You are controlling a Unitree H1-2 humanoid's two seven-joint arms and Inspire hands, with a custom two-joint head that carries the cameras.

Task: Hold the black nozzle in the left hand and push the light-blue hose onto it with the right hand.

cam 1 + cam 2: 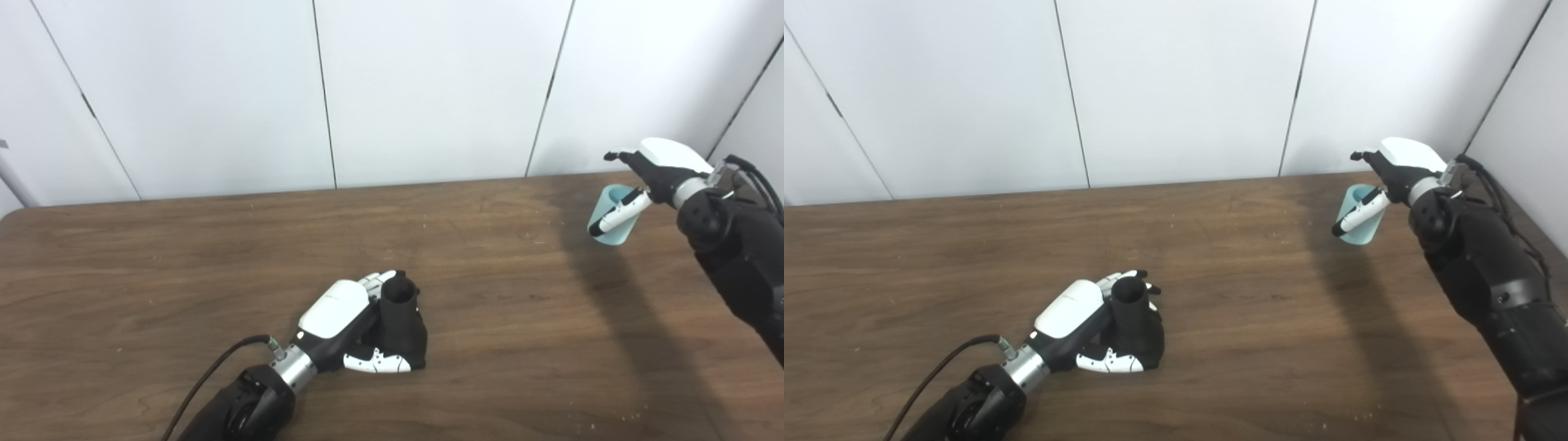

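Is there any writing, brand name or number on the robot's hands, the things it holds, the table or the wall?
None can be read.
Black plastic nozzle in the left hand: no marking shows.
Short light-blue hose piece by the open right hand: plain.
White hand shells, brown wooden table, white wall panels: no text visible.

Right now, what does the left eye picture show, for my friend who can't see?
The left hand grips an upright black nozzle on a brown table; far right, the right hand is open around a light-blue hose standing on it.
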